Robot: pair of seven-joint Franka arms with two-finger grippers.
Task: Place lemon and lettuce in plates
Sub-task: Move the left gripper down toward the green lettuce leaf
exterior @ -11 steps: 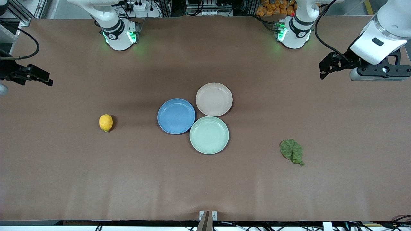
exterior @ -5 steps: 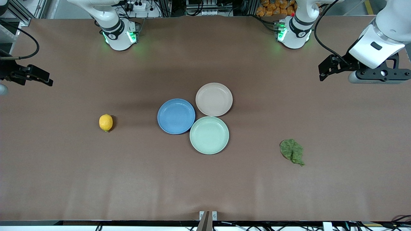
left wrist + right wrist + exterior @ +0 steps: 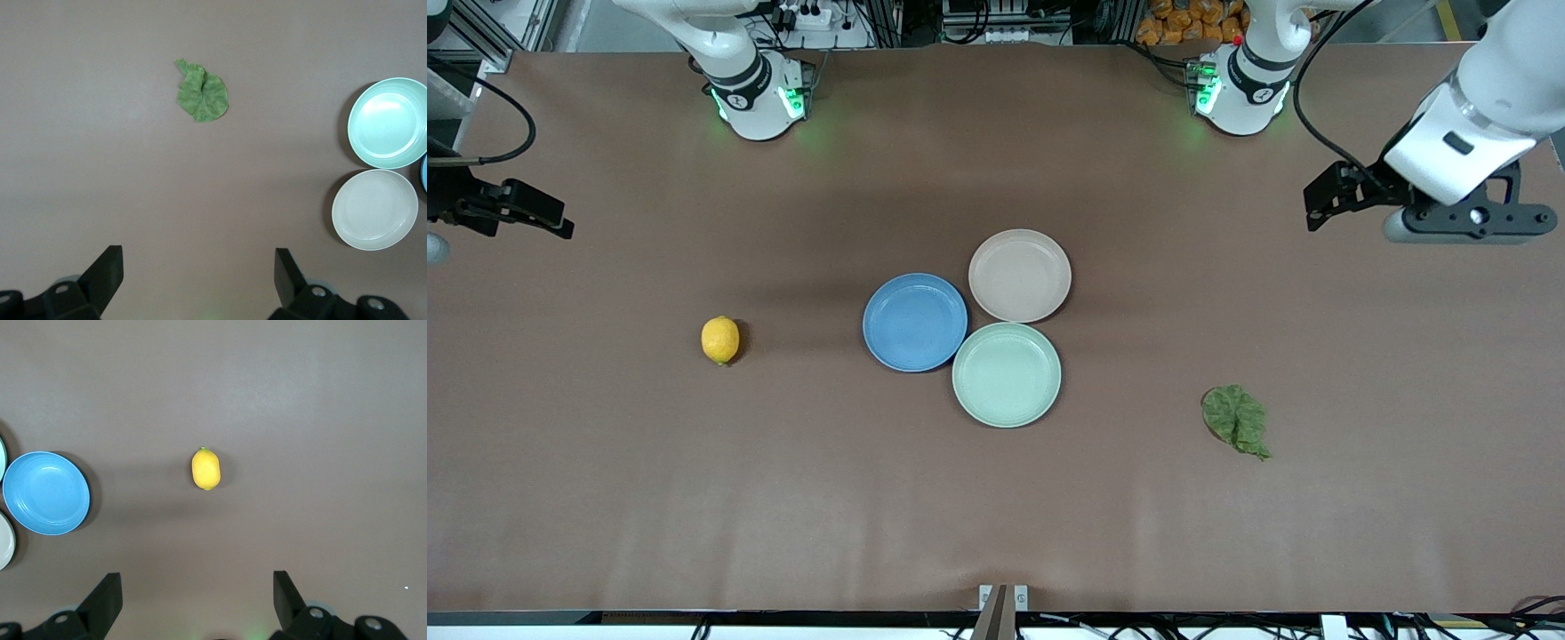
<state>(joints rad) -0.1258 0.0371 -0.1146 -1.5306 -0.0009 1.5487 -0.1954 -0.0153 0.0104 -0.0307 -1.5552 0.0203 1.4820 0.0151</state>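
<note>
Lemon (image 3: 720, 340), lettuce (image 3: 1235, 420): unlabelled

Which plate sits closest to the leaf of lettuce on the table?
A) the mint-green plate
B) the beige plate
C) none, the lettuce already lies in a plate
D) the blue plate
A: the lettuce lies on the bare table, and the mint-green plate is the nearest of the three to it.
</note>
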